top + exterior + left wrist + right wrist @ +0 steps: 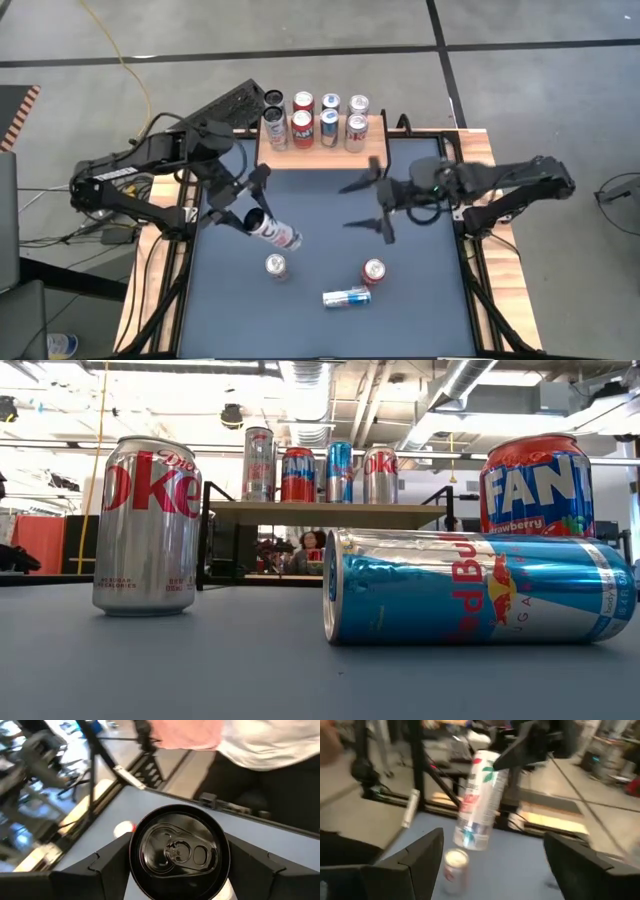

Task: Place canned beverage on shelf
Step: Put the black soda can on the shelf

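High view: left gripper [245,200] raised over the blue bench [420,300], just in front of the shelf [322,146], fingers clamped around a slim white can [272,230] tilted with its dark top toward the gripper and its base out toward the bench middle. Clear of the bench surface, as the right wrist view shows it hanging in the air [479,800]. In the left wrist view, black lid with pull tab [179,851] filling the gap between the two fingers [100,865].

Right gripper [368,205] off to the right in front of the shelf, fingers spread wide and holding nothing.

On the shelf, a row of upright cans: a tall silver one at the left end, then red, blue and silver, with more behind them at the far edge.

Well in front of the shelf, three loose cans: an upright silver Diet Coke can [276,266], an upright red Fanta can [373,271], and a blue Red Bull can [347,297] lying on its side nearest the front.
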Robot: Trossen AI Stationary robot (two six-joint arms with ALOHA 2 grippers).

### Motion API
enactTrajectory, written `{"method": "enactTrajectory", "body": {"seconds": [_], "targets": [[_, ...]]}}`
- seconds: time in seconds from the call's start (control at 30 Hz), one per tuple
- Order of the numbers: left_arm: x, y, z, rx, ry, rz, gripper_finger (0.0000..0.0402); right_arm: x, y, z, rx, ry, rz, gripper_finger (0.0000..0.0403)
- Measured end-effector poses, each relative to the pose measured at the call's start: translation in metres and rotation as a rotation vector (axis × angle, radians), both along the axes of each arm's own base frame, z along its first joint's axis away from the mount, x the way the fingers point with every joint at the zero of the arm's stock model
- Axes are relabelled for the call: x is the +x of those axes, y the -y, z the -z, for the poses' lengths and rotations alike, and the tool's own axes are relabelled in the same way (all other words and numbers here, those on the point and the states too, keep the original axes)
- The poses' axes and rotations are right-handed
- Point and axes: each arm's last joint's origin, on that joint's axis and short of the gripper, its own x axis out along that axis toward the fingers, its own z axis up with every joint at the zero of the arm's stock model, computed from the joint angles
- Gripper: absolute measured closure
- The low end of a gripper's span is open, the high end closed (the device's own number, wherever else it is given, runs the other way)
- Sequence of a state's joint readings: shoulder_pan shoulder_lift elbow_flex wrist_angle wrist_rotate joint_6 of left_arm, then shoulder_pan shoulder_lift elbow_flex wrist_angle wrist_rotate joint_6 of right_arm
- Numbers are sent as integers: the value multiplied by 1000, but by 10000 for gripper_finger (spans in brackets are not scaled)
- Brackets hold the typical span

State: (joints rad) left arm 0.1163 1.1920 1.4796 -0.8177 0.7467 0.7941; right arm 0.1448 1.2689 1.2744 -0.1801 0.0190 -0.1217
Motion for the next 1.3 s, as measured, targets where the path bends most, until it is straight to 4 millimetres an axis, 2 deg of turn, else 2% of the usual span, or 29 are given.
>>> {"method": "enactTrajectory", "body": {"seconds": [0.1,0.3,0.57,0.9,1.13,1.3], "targets": [[0,7,3,15,-17,44,145,16,-1,18,77,16,-62,71],[10,17,13,56,-45,108,145,40,-23,27,122,-8,-190,71],[31,25,33,69,-167,118,145,82,-36,55,170,-120,-221,71],[29,61,38,163,-150,253,145,115,-39,79,210,-157,-328,71],[24,86,38,269,-95,304,145,138,-31,99,300,-132,-426,71],[22,94,39,357,-67,279,145,141,-29,98,294,-94,-433,71]]}}
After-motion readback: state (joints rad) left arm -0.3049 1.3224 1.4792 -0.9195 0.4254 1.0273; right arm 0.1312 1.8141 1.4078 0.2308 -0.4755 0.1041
